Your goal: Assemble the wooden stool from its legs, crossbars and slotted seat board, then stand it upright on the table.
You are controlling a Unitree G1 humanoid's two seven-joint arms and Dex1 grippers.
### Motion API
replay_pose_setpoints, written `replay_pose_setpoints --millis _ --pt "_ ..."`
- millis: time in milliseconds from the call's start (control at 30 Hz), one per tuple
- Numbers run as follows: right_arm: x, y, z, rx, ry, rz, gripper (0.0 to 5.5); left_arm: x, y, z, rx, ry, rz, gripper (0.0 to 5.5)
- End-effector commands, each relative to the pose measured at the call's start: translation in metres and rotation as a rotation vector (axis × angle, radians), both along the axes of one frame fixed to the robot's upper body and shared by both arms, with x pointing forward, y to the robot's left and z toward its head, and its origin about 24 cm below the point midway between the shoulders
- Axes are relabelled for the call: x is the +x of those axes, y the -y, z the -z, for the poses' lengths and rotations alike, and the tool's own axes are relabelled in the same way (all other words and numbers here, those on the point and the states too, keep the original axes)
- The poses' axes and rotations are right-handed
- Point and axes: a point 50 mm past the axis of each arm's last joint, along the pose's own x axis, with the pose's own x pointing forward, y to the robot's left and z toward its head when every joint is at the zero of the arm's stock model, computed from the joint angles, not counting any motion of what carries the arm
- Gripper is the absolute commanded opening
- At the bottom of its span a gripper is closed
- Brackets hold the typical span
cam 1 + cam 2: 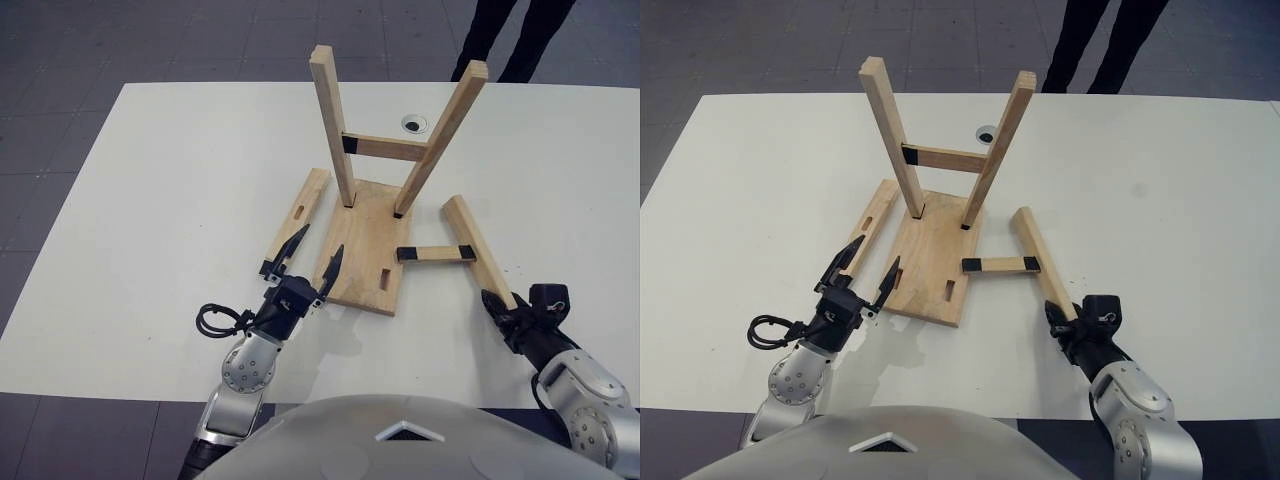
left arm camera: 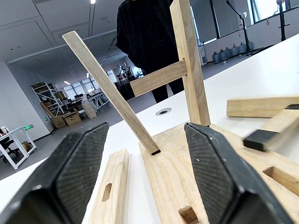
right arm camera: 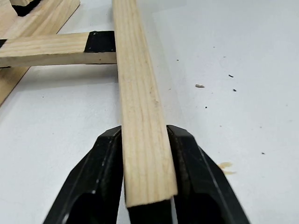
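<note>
1. Presently, the flat pale wooden slotted seat board (image 1: 365, 250) lies mid-way across the white table (image 1: 150, 200). Two square pale upright legs (image 1: 335, 120) are plugged into its 12 o'clock end. A short upper crossbar (image 1: 385, 147) with black ends joins them.
2. A loose leg (image 1: 300, 212), pale with slots, lies flat just beside the board at its 9 o'clock.
3. At the board's 3 o'clock a right-hand leg (image 3: 140, 93) lies flat. Its side crossbar (image 1: 435, 253) is attached and points back toward the board.
4. The right gripper (image 3: 145, 135) is clamped on the 6 o'clock end of that leg, with pads on both side faces.
5. The left gripper (image 1: 318, 245) is spread wide and empty at the board's 7 o'clock corner.
6. Handling, as a judgement:
   - The wood looks light, stiff and dry, so it should not crush.
   - Its smooth faces may twist between narrow pads.
   - The end hold leaves a long lever, and the crossbar's weight will likely swing the leg.
   - A hold nearer the joint should steady it.
   - The upright pair may tip if the board is nudged.
</note>
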Motion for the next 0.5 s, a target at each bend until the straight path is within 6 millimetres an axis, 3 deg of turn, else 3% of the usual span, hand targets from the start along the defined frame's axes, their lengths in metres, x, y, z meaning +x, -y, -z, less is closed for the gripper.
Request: replay_pose_setpoints --millis 33,267,500 --pt "0.003 0.004 0.001 0.087 -0.023 0.058 1.04 -0.001 -0.002 0.002 0.007 -0.009 -0.01 3.01" --pt "0.009 0.014 0.001 0.207 -0.028 0.149 1.04 -0.001 -0.004 0.002 0.009 -0.01 -0.013 3.01" --pt "0.024 0.023 -0.019 0.254 0.15 0.24 1.04 -0.001 -0.006 0.002 0.011 -0.007 -0.018 3.01"
